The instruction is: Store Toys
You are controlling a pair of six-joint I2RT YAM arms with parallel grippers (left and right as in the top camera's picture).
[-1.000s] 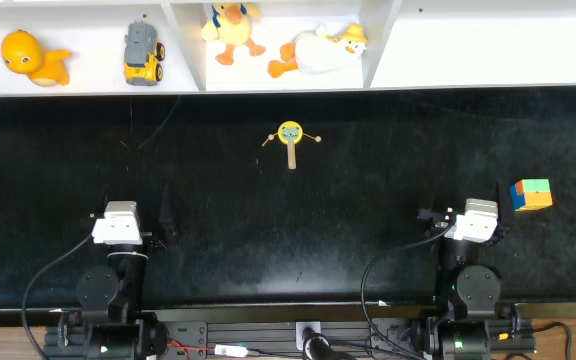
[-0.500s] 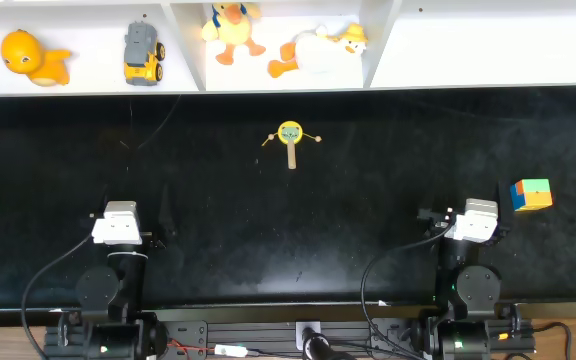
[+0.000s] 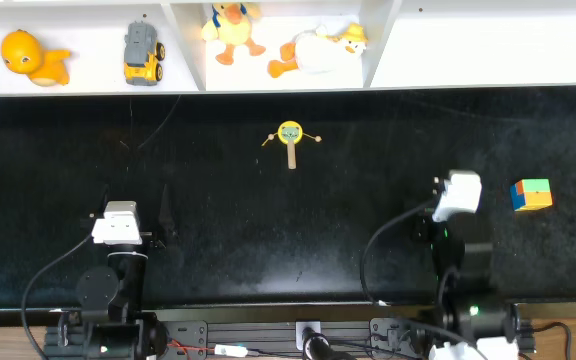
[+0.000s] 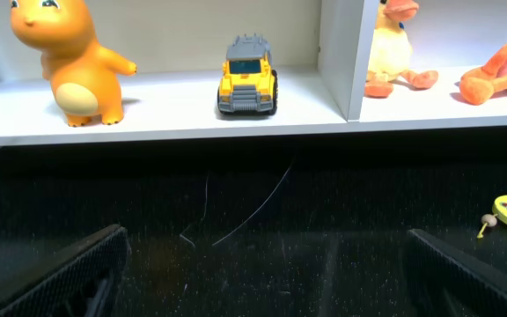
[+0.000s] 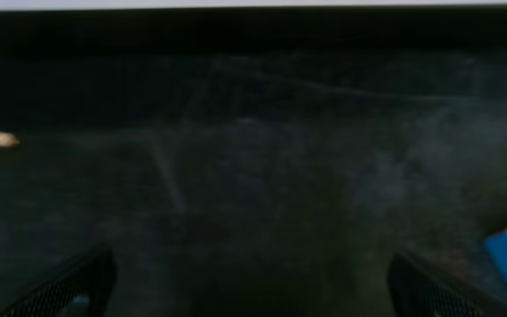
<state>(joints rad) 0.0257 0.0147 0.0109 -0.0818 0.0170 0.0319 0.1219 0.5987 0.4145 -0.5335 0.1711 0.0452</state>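
Shelf (image 3: 468,60), left compartment: orange figure (image 3: 33,57), toy truck (image 3: 143,52). Middle compartment: yellow plush duck (image 3: 233,30), white plush duck (image 3: 318,48) lying down. Black table (image 3: 268,230): left gripper (image 4: 271,273), jaws wide apart, empty; rattle (image 3: 290,140) at centre, near the shelf; right gripper (image 5: 253,291), jaws wide apart, empty; colour cube (image 3: 531,194) near it, far right.

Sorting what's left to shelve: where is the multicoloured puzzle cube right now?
The multicoloured puzzle cube lies on the black table mat at the top view's right side, just right of the right gripper.
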